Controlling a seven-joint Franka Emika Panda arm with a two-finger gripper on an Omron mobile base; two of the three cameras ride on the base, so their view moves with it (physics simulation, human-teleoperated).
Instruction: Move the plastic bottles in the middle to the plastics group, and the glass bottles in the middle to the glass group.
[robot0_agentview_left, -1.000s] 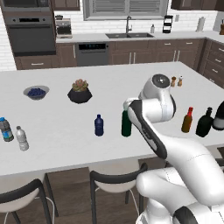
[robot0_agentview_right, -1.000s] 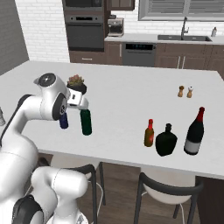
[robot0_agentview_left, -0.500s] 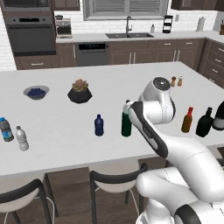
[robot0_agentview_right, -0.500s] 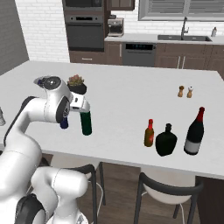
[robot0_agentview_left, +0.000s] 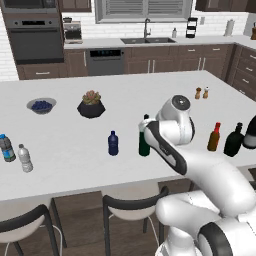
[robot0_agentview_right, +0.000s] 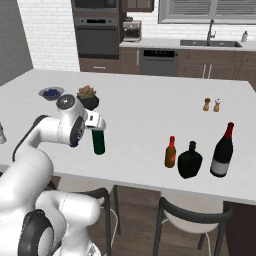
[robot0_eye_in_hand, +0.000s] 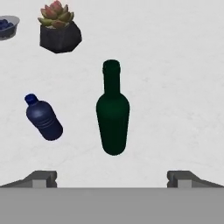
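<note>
The tall dark green glass bottle (robot0_eye_in_hand: 113, 116) stands upright mid-counter, also seen as the green bottle (robot0_agentview_left: 144, 146) (robot0_agentview_right: 98, 142). My gripper (robot0_eye_in_hand: 113, 179) hangs in front of it, on my side, open, fingertips (robot0_eye_in_hand: 43, 178) wide apart with nothing between them. The small dark blue plastic bottle (robot0_agentview_left: 113, 143) (robot0_eye_in_hand: 43, 118) stands to its left. The amber bottle with a red neck (robot0_agentview_left: 214, 137) (robot0_agentview_right: 170, 152) stands far right beside the squat black bottle (robot0_agentview_left: 233, 141) (robot0_agentview_right: 189, 160) and a tall dark bottle (robot0_agentview_right: 222, 150). Two clear water bottles (robot0_agentview_left: 7, 148) (robot0_agentview_left: 25, 158) stand far left.
A potted succulent (robot0_agentview_left: 91, 104) (robot0_eye_in_hand: 59, 28) and a bowl of blueberries (robot0_agentview_left: 41, 105) sit behind the middle bottles. Salt and pepper shakers (robot0_agentview_left: 201, 93) stand at the back right. Stools (robot0_agentview_left: 132, 207) line the counter's near edge.
My hand has come down closer to the green bottle, and the elbow has risen. The jaws stay open. No bottle has moved.
</note>
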